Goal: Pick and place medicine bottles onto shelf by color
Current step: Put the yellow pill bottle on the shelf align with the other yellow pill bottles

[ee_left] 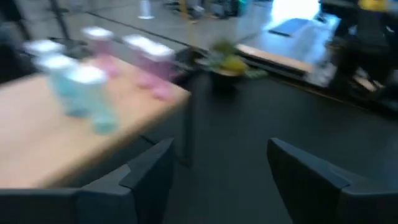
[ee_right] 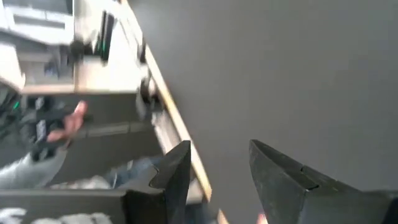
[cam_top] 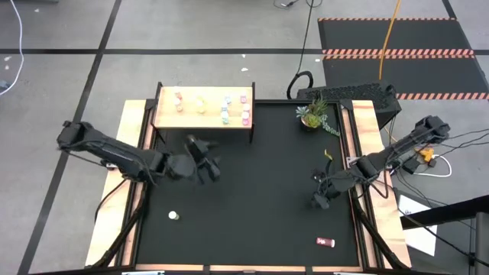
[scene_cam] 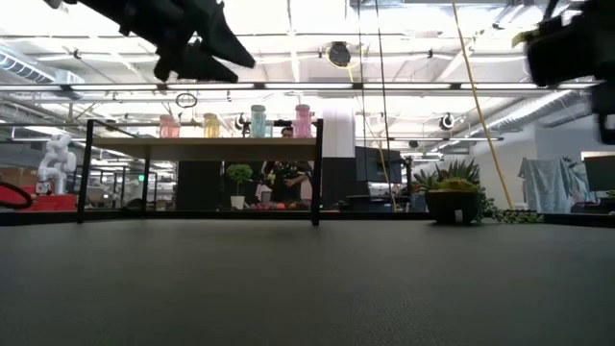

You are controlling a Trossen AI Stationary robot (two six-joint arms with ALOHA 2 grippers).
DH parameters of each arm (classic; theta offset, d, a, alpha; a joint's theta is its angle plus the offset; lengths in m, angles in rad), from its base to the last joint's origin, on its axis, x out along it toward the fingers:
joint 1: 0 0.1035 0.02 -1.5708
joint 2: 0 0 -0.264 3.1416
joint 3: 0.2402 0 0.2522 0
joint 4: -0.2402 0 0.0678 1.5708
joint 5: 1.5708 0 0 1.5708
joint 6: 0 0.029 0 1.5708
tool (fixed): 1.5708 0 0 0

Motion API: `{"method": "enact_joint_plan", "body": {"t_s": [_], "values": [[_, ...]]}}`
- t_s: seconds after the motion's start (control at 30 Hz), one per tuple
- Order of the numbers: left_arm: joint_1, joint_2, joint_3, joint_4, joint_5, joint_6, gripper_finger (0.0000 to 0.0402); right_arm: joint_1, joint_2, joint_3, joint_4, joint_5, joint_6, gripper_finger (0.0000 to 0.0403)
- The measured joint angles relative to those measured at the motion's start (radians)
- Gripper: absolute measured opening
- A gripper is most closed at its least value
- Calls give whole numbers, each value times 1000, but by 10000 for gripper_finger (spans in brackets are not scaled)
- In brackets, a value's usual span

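Observation:
The pale wooden shelf (cam_top: 205, 122) stands at the table's far left on black legs. On it stand several bottles with white caps: pink (cam_top: 179, 101), yellow (cam_top: 202, 103), blue (cam_top: 226, 109) and magenta (cam_top: 245, 111). A small bottle (cam_top: 173, 216) stands on the black mat at the near left, with its white cap showing. A red bottle (cam_top: 326, 242) lies on its side at the near right. My left gripper (cam_top: 205, 162) hovers open and empty just in front of the shelf; its wrist view (ee_left: 217, 149) shows the blue (ee_left: 81, 93) and pink (ee_left: 152, 65) bottles. My right gripper (ee_right: 217, 149) is open and empty above the mat's right side (cam_top: 321, 191).
A potted plant (cam_top: 313, 116) stands at the far right of the mat. Wooden rails (cam_top: 365, 145) run along both sides of the mat. A person's hand (ee_right: 74, 121) shows beyond the table's edge in the right wrist view.

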Motion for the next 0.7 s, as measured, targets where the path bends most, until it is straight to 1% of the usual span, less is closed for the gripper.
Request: {"method": "enact_joint_plan", "body": {"t_s": [0.1,0.17,0.2,0.27,0.33,0.47,0.53,0.6,0.7], "values": [[-71,98,0,86,17,-1,243,84,5,0,3,-48,61,154],[-107,165,17,142,39,4,236,146,12,0,2,-51,95,154],[-125,194,36,150,53,3,234,177,16,0,4,-48,112,154],[-153,238,94,104,56,-7,229,233,30,0,5,-44,141,154],[-173,270,180,-1,57,-38,225,280,50,0,4,-34,150,154],[-198,307,380,-358,55,-143,215,343,100,0,9,59,148,154],[-211,310,464,-537,56,-204,210,363,129,0,43,119,141,154],[-221,309,530,-626,56,-266,203,380,157,0,93,164,119,154],[-236,297,594,-749,69,-366,193,409,198,0,202,223,88,154]]}}
